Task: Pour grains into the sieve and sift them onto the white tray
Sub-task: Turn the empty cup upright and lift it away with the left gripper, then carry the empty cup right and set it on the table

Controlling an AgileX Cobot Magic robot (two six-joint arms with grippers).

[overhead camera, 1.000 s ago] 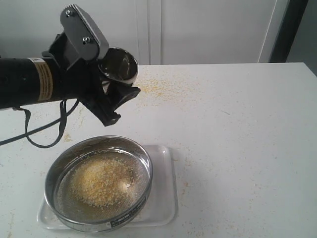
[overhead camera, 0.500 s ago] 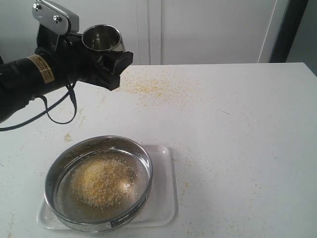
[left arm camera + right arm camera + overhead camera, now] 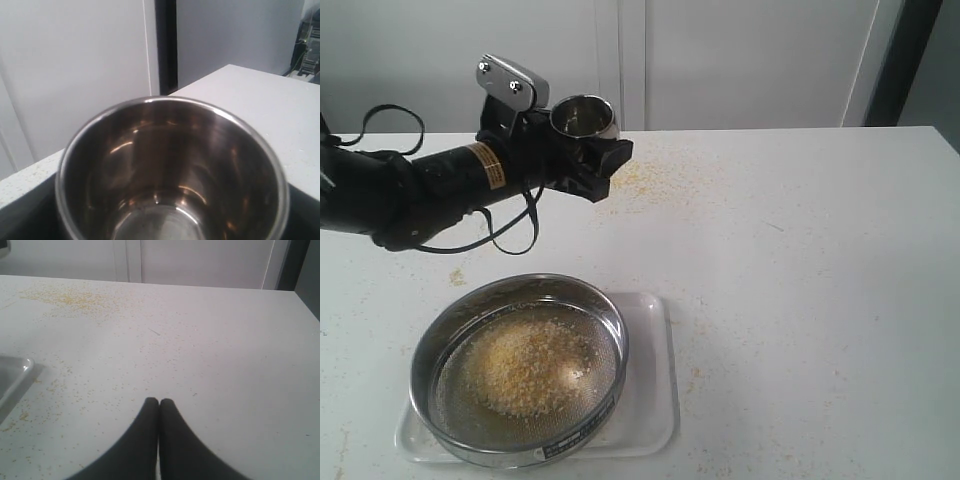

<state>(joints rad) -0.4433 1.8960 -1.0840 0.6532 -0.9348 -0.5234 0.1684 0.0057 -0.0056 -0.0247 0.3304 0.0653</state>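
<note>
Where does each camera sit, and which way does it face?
Exterior: above the table, looking down at sieve, tray and left gripper holding the cup.
Left wrist: behind the cup, looking into it; left gripper barely shows.
Right wrist: low over table, facing the wall; shut right gripper shows.
Shared: the cup, exterior and left wrist.

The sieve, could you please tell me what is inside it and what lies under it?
Inside the sieve a heap of grains lies in the middle. Under it sits the white tray, showing only at its edges; anything fallen through is hidden.
</note>
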